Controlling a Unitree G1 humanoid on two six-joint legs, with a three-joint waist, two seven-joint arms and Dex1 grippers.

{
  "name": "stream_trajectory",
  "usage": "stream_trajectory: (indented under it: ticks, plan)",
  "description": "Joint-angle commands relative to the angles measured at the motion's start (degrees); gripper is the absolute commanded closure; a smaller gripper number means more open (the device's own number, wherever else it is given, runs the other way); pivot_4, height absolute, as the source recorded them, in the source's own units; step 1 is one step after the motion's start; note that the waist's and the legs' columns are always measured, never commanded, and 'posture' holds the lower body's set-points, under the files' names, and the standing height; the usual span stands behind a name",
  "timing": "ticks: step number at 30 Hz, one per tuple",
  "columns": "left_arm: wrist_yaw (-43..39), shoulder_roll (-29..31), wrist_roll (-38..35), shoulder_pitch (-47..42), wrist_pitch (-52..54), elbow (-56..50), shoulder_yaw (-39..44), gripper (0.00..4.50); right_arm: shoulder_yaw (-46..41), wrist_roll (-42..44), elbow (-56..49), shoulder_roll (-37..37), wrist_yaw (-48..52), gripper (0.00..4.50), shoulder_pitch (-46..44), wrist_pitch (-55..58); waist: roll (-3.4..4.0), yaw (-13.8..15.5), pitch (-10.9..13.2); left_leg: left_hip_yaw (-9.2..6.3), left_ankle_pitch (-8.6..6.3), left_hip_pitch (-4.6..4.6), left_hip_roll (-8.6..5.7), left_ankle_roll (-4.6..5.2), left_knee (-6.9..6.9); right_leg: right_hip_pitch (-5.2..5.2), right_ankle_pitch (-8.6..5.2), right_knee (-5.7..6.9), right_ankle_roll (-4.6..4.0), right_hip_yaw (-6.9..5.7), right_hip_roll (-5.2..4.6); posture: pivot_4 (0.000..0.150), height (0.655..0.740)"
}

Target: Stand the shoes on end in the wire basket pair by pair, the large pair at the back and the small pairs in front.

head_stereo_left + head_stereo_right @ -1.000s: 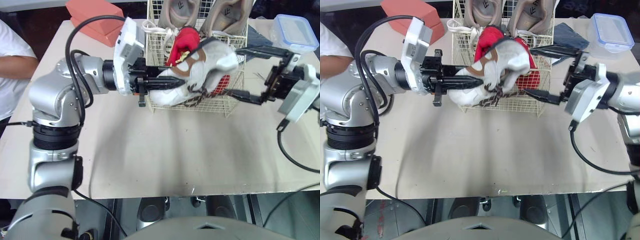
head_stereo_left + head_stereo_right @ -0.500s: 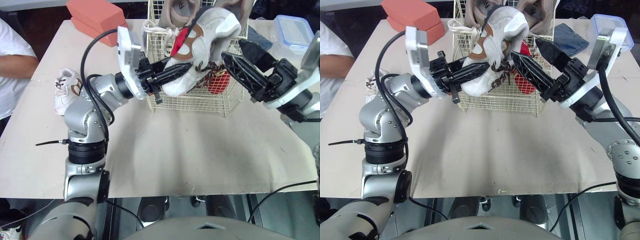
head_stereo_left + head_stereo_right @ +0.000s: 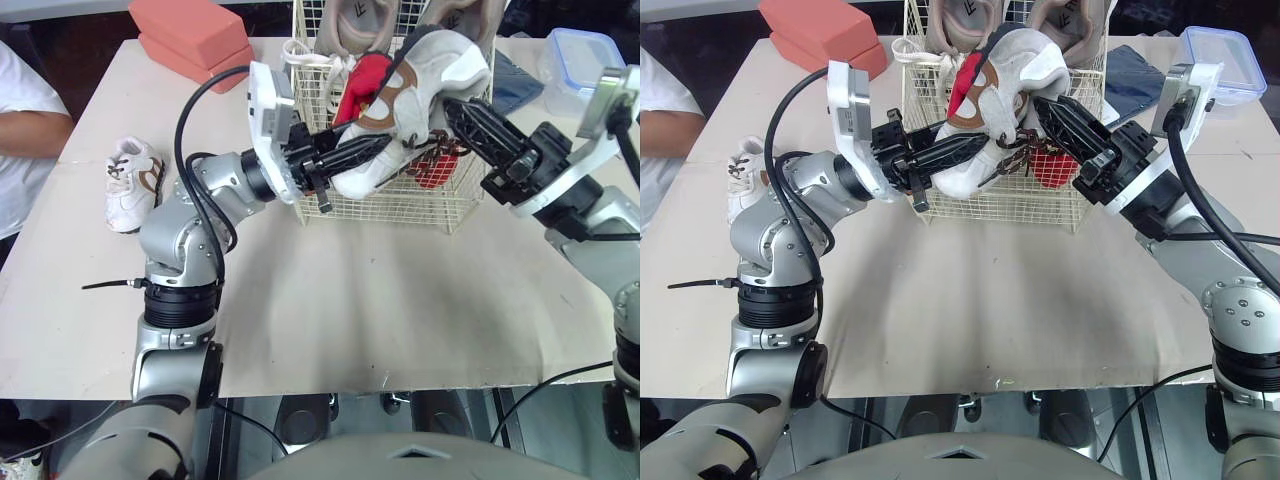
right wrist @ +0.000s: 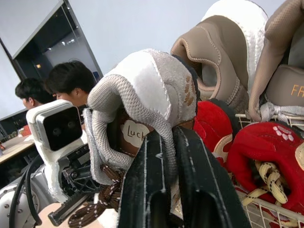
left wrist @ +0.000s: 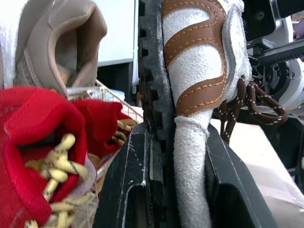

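A white shoe with brown trim hangs tilted over the front of the wire basket. My left gripper is shut on its sole and side, seen close in the left wrist view. My right gripper is shut on the shoe's padded collar. Its mate lies on the table at the left. Two large beige shoes stand on end at the basket's back. Red small shoes sit in front of them, partly hidden by the white shoe.
Salmon blocks lie at the back left. A clear lidded container and a blue cloth are at the back right. A person's white sleeve is at the table's left edge.
My right gripper has gone from wide open to shut on the white shoe's collar. The shoe has tipped up a little over the basket front, still in my left gripper.
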Motion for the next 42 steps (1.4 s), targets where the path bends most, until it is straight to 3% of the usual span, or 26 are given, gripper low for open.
stream_trajectory:
  ticks: [1, 3, 4, 5, 6, 16, 24, 34, 42]
  plan:
    - [-0.72, 0.35, -0.98, -0.60, -0.18, -2.00, -0.09, 2.23, -1.93, -0.21, -2.37, 0.79, -1.82, 4.50, -1.82, 0.11, 0.00, -0.01, 0.00, 0.00, 0.00, 0.00, 0.00, 0.00, 0.00, 0.00, 0.00, 0.00, 0.00, 0.00, 0.00, 0.150, 0.6860]
    - [-0.65, 0.56, -0.06, -0.37, -0.94, -2.16, -0.25, 1.23, -2.43, -0.43, -2.84, 1.34, -3.21, 4.50, -2.16, 0.07, 0.00, 0.00, 0.00, 0.01, 0.00, 0.00, 0.00, 0.00, 0.00, 0.00, 0.00, -0.01, 0.00, 0.00, 0.00, 0.150, 0.6860]
    - [-0.78, 0.76, 0.34, -0.27, -1.43, -2.23, -0.24, 0.98, -2.68, -0.39, -3.10, 1.59, -3.96, 4.50, -2.32, -0.01, 0.00, -0.01, 0.00, 0.00, 0.00, -0.01, 0.00, 0.00, 0.00, 0.00, 0.00, -0.01, 0.00, 0.00, 0.00, 0.150, 0.6860]
    - [-0.93, 1.03, 0.30, -0.08, -1.49, -2.35, 0.02, 0.29, -2.98, -0.38, -3.50, 1.87, -4.93, 4.50, -2.50, -0.22, 0.00, -0.01, 0.00, 0.00, 0.00, -0.01, -0.01, 0.00, 0.00, 0.00, 0.00, -0.01, 0.00, 0.00, 0.00, 0.150, 0.6860]
    - [-1.42, 1.69, -0.12, 0.18, -1.20, -2.67, 0.37, 0.04, -3.37, -0.48, -3.99, 2.05, -5.98, 4.50, -2.64, -0.46, 0.00, -0.01, 0.00, 0.00, 0.00, -0.01, -0.01, 0.00, 0.00, 0.00, 0.00, -0.01, 0.00, -0.01, 0.00, 0.150, 0.6860]
    - [-5.32, 13.28, -3.90, 0.49, 3.93, -6.56, 3.87, 0.04, -5.60, -13.04, -9.35, 1.82, -14.65, 4.50, 1.76, -0.56, 0.01, 0.00, 0.00, 0.01, 0.00, -0.01, 0.01, 0.00, -0.06, -0.04, -0.05, -0.03, 0.07, 0.02, -0.01, 0.150, 0.6860]
    - [-5.02, 18.74, -1.57, -1.92, 8.32, -8.68, 0.24, 0.04, 1.10, -30.61, -12.08, 3.49, -13.42, 4.50, 8.52, 0.49, -0.02, -0.09, -0.05, -0.01, 0.00, 0.02, 0.01, -0.01, -0.05, -0.02, -0.13, -0.01, 0.21, 0.02, 0.00, 0.150, 0.6860]
    - [-3.28, 19.30, -2.11, -3.26, 10.98, -9.92, 0.07, 0.04, 3.70, -41.57, -15.02, 5.49, -11.16, 4.50, 14.16, 2.37, -0.04, -0.06, -0.05, 0.00, 0.00, 0.02, 0.01, -0.01, -0.06, -0.04, -0.15, -0.01, 0.23, 0.05, 0.00, 0.150, 0.6860]
    - [-3.85, 19.73, -1.96, -2.33, 12.00, -10.87, -0.26, 0.04, 4.73, -42.58, -15.78, 9.41, -13.63, 4.50, 15.66, 11.26, -0.06, -0.07, -0.06, -0.01, 0.00, 0.01, 0.01, -0.01, -0.06, -0.04, -0.16, -0.02, 0.23, 0.04, 0.01, 0.150, 0.6860]
